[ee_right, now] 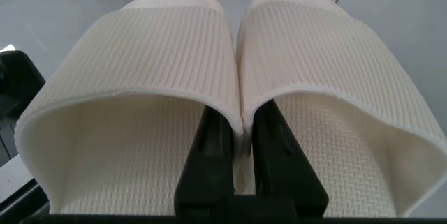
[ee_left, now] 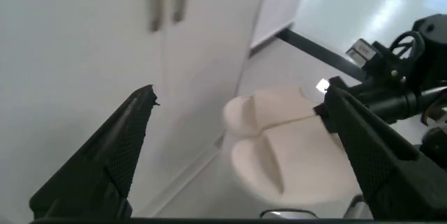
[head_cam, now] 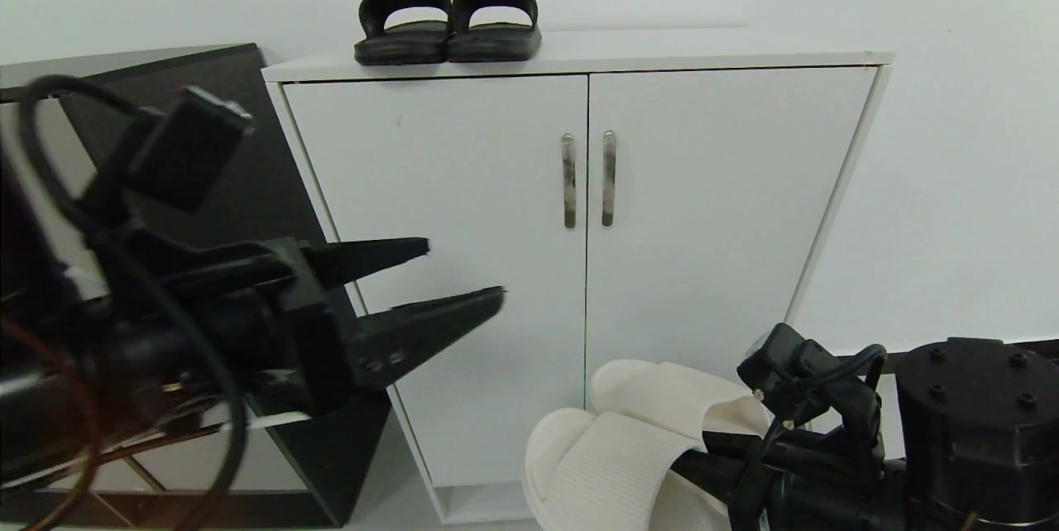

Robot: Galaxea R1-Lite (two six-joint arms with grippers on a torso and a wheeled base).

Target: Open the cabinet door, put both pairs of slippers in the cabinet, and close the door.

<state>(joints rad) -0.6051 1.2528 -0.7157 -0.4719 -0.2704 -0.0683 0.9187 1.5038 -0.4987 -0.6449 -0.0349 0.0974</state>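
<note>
The white cabinet (head_cam: 463, 184) stands against the wall with both doors shut, and its two metal handles (head_cam: 568, 180) sit side by side at the centre seam. A pair of black slippers (head_cam: 449, 22) rests on the cabinet top at its left end. My left gripper (head_cam: 463, 270) hangs open and empty in front of the left door, below and left of the handles (ee_left: 167, 1). My right gripper (ee_right: 242, 123) is shut on the touching inner walls of the white slippers (ee_right: 230, 56), holding the pair (head_cam: 629, 440) low in front of the right door.
A black cabinet with a pale front stands at the white cabinet's left side. A bare white wall runs behind and to the right. The grey floor (ee_left: 202, 196) shows below the cabinet.
</note>
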